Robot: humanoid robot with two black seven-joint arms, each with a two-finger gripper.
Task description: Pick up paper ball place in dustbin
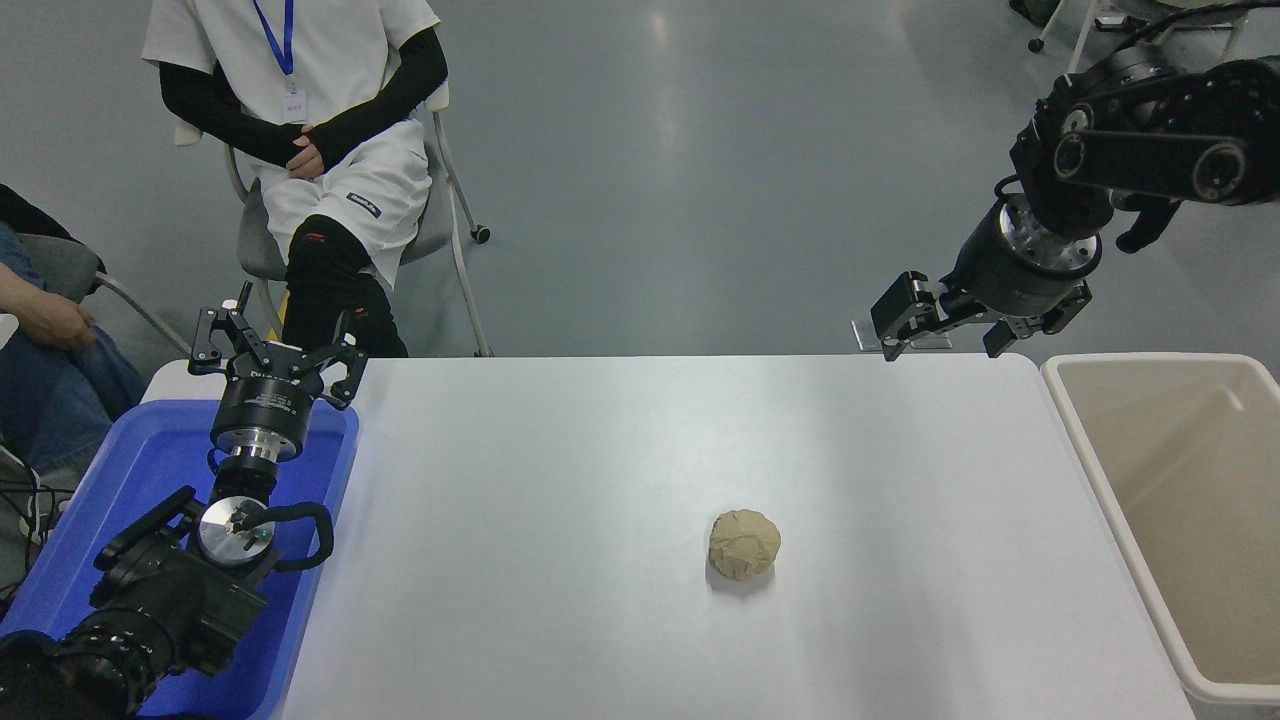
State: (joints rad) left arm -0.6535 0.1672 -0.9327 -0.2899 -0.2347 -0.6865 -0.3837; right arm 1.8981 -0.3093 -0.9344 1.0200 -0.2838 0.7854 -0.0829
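Note:
The paper ball [744, 544], tan and creased, lies alone on the white table [560, 500], right of centre and toward the near edge. The beige dustbin [1108, 500] stands against the table's right side, with nothing visible inside. My right gripper [945, 335] hangs open with nothing in it over the table's far right corner, well beyond the ball and just left of the dustbin's far end. My left gripper [272, 345] is parked open at the lower left, over the far end of the blue tray.
A blue tray [120, 500] sits at the table's left edge under the left arm. A person [300, 110] sits on a chair past the far left corner, and another person's hand [45, 320] shows at the left edge.

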